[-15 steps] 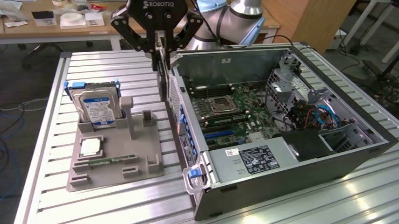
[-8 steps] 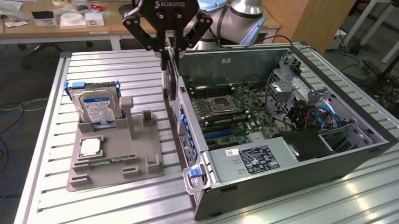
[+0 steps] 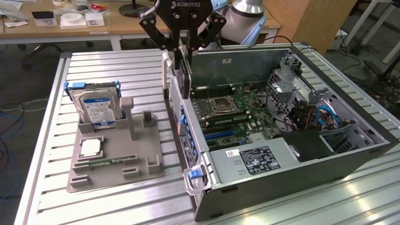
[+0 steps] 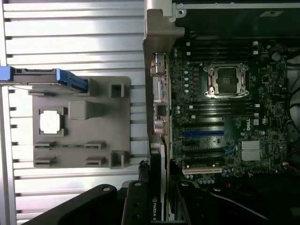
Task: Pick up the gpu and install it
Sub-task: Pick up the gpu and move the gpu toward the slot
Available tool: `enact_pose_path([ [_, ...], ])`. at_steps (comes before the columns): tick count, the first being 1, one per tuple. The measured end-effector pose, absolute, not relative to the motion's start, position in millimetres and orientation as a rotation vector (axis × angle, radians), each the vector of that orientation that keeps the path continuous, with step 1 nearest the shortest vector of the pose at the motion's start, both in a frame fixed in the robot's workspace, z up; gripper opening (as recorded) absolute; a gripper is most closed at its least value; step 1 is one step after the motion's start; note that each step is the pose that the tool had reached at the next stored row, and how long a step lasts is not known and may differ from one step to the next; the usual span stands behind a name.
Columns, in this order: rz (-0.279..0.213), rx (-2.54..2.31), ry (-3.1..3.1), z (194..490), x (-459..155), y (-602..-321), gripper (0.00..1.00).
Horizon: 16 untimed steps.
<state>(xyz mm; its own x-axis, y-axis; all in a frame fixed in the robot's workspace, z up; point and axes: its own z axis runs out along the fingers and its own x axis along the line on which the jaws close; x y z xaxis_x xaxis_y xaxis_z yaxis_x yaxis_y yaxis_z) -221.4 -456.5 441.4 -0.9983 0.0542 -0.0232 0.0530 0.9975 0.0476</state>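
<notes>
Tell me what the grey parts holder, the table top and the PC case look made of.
Grey parts holder: matte plastic by the look; dull, even grey, no glare.
Table top: likely bare aluminium; slotted silver strips with bright reflections.
PC case: seemingly sheet metal, dark-painted outside, bare grey inside.

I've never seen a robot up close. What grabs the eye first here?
The black gripper at the top of the exterior view, clamping the gpu on edge over the open computer case's edge. The case bares its green motherboard; toward the exterior view's left, a blue-labelled hard drive stands upright in a gray holder.
</notes>
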Motion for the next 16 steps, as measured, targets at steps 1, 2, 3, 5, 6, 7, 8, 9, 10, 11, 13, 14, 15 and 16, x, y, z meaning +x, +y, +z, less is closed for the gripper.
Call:
enact_pose_path([
  [1,0.073,0.083,3.115,441.3,-218.9,-456.5,0.26],
  [2,0.074,0.083,3.115,441.3,-216.5,-456.5,0.26],
  [3,0.074,0.083,3.115,441.4,-214.1,-456.4,0.26],
  [5,0.074,0.084,3.115,441.3,-209.3,-456.4,0.26],
  [6,0.074,0.084,3.115,441.3,-206.8,-456.3,0.26],
  [7,0.075,0.084,3.115,441.3,-204.3,-456.3,0.26],
  [8,0.075,0.084,3.115,441.3,-201.7,-456.3,0.26],
  [9,0.075,0.084,3.115,441.3,-199.0,-456.3,0.26],
  [10,0.075,0.083,3.115,441.3,-196.5,-456.2,0.26],
  [11,0.075,0.083,3.115,441.3,-194.1,-456.2,0.26],
  [13,0.075,0.084,3.115,441.4,-189.7,-456.1,0.26],
  [14,0.076,0.084,3.115,441.3,-187.3,-456.1,0.26],
  [15,0.076,0.084,3.115,441.3,-185.0,-456.0,0.26],
  [16,0.076,0.084,3.115,441.4,-182.3,-456.0,0.26],
])
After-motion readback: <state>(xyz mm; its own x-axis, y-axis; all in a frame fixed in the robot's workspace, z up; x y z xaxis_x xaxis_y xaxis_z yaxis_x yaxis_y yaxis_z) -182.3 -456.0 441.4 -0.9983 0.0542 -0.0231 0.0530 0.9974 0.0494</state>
